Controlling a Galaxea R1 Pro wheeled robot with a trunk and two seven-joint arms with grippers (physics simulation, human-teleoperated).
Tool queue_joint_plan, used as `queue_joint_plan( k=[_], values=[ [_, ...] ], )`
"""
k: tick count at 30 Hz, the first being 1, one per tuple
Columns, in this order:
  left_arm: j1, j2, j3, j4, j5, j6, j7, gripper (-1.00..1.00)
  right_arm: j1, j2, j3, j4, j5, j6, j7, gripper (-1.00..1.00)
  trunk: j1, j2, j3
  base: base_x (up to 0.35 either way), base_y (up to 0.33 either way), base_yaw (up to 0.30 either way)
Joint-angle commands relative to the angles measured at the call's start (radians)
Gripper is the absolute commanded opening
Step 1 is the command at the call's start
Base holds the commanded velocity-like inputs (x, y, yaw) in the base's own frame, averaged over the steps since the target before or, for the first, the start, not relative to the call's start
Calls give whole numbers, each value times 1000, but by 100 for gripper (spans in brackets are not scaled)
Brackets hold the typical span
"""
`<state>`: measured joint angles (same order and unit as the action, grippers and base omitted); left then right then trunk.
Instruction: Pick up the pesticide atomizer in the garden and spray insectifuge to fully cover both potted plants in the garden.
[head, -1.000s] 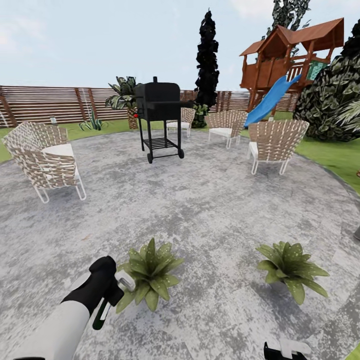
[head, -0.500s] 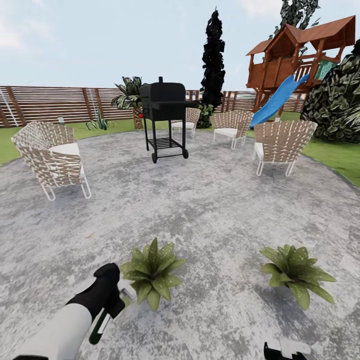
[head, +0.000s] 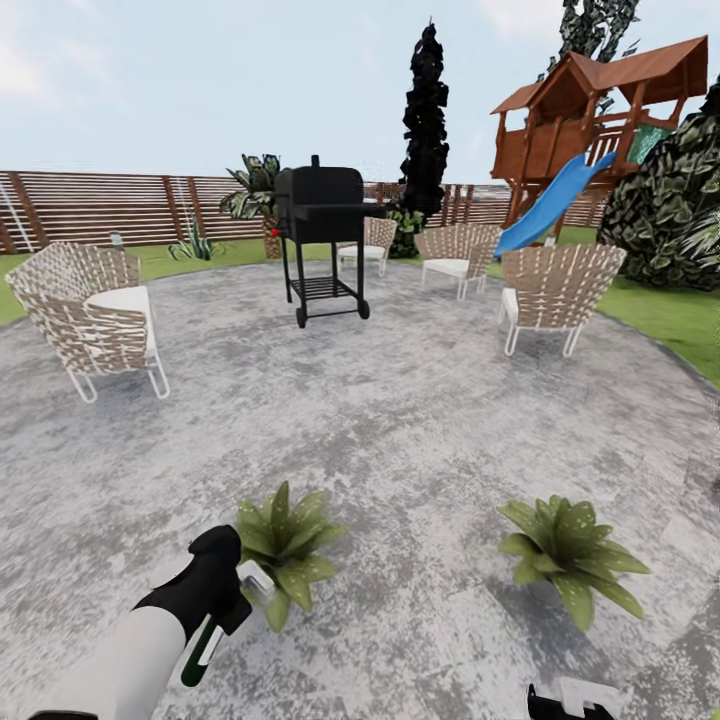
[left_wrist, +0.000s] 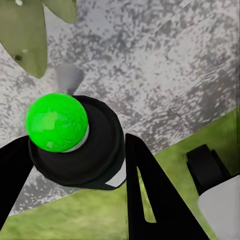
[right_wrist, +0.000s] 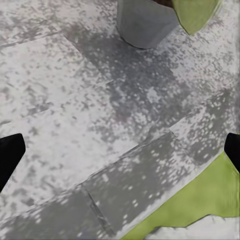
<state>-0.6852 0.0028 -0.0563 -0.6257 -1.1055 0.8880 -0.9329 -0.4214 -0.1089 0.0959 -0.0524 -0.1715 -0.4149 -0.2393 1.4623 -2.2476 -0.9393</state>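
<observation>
— Where is our left gripper?

— Beside the left potted plant on the patio; its fingers are closed around the pesticide atomizer, which hangs below the hand, and at the wrist we see its black top with a bright green ball.

— And our right gripper?

— Low near the other potted plant; its fingers stand wide apart, holding nothing, over paving and a grey pot.
</observation>
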Motion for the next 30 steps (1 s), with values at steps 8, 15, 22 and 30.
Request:
queue_joint_plan(
  k=[8,15,22,30],
  values=[
    [0,9,1,0,-8,2,-11,-100,0,0,10,0,-10,-4,-2,100,0,0,-1,-25,-280,180],
    [0,14,2,1,-8,2,-11,-100,0,0,9,0,-10,-3,-2,100,0,0,-1,28,-284,143],
    [16,66,5,12,-7,0,-8,-100,0,0,10,0,-10,-4,-2,100,0,0,-1,90,-66,137],
    [44,76,4,12,-4,-4,-6,-100,0,0,10,0,-9,-3,-2,100,0,0,-1,1,0,261]
  ],
)
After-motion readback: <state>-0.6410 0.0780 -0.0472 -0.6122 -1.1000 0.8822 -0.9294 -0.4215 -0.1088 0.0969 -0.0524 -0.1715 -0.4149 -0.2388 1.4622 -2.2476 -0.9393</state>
